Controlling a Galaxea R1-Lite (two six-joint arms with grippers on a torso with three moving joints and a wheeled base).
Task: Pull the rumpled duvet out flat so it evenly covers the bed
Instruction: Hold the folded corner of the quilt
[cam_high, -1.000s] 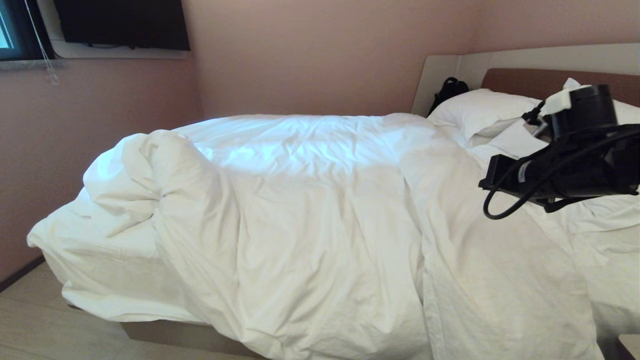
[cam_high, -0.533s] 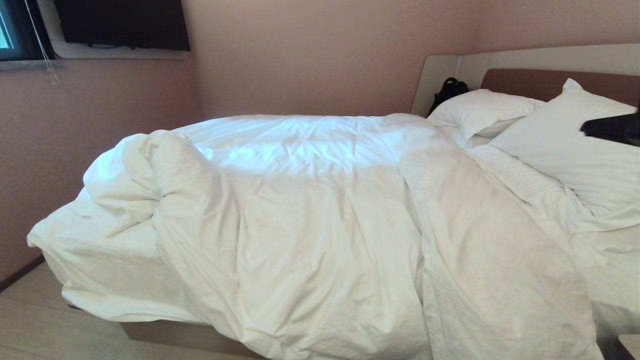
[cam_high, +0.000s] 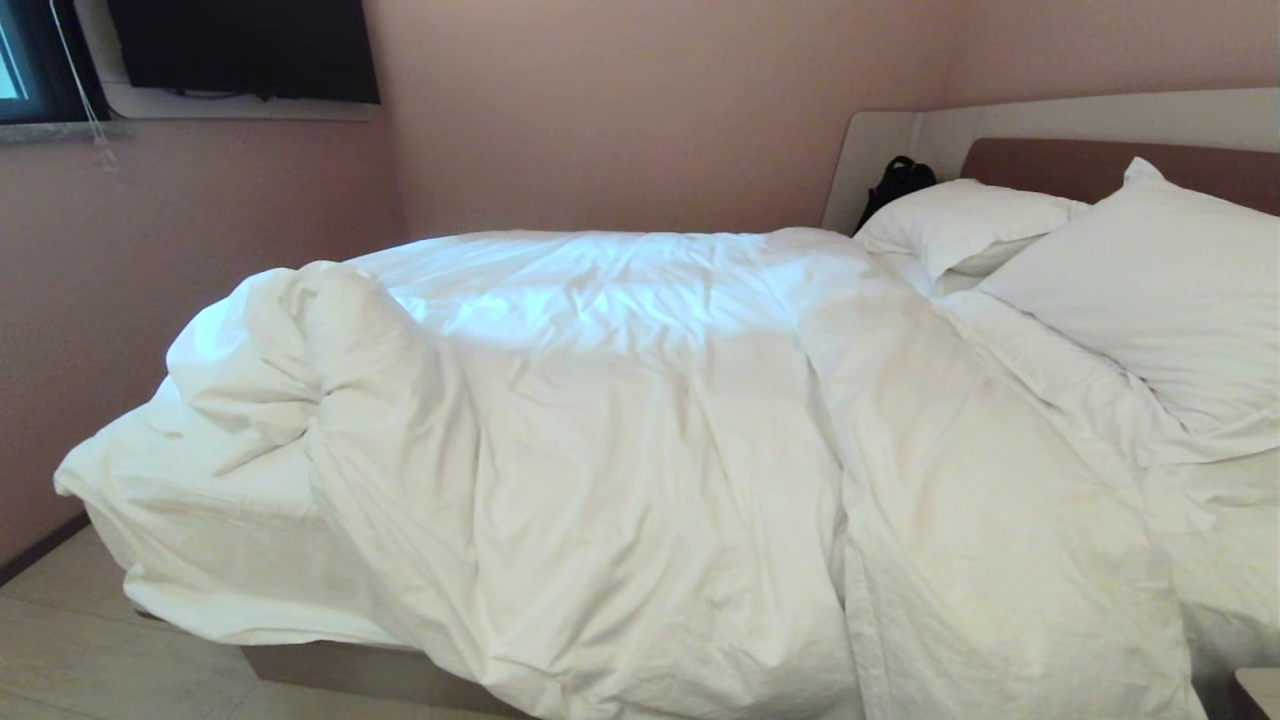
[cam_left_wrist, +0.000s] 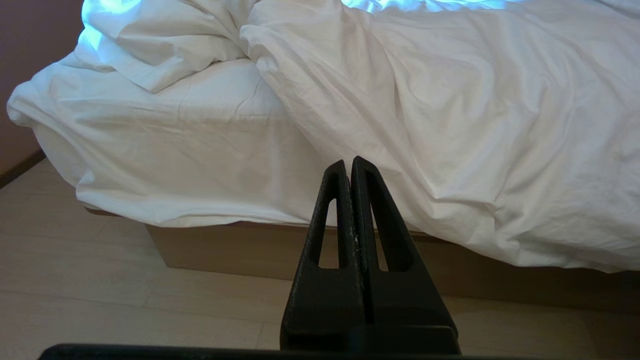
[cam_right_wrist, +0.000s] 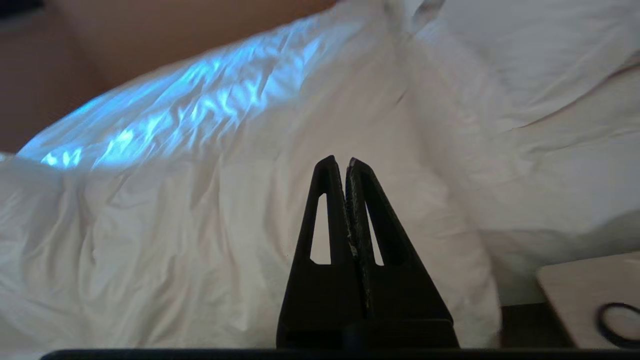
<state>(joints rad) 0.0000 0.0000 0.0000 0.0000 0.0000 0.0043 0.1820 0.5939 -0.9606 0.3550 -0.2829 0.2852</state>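
The white duvet (cam_high: 640, 420) lies rumpled across the bed (cam_high: 340, 675), bunched into a thick fold at the foot end (cam_high: 300, 340) and hanging over the near side. Bare mattress sheet (cam_high: 200, 530) shows at the foot corner. Neither arm appears in the head view. In the left wrist view my left gripper (cam_left_wrist: 348, 162) is shut and empty, hanging low in front of the bed's near side, short of the duvet (cam_left_wrist: 450, 125). In the right wrist view my right gripper (cam_right_wrist: 340, 161) is shut and empty, pointing at the duvet (cam_right_wrist: 200, 210) from off the bed's near side.
Two white pillows (cam_high: 1150, 290) lie against the brown headboard (cam_high: 1060, 165), with a black bag (cam_high: 895, 180) beside them. A pale nightstand corner (cam_right_wrist: 585, 290) with a black ring stands near the right gripper. Pink walls close the far side and foot end.
The right arm has swung out of the head view; a second ago it hung over the pillows at the right. The duvet and the left arm have not moved.
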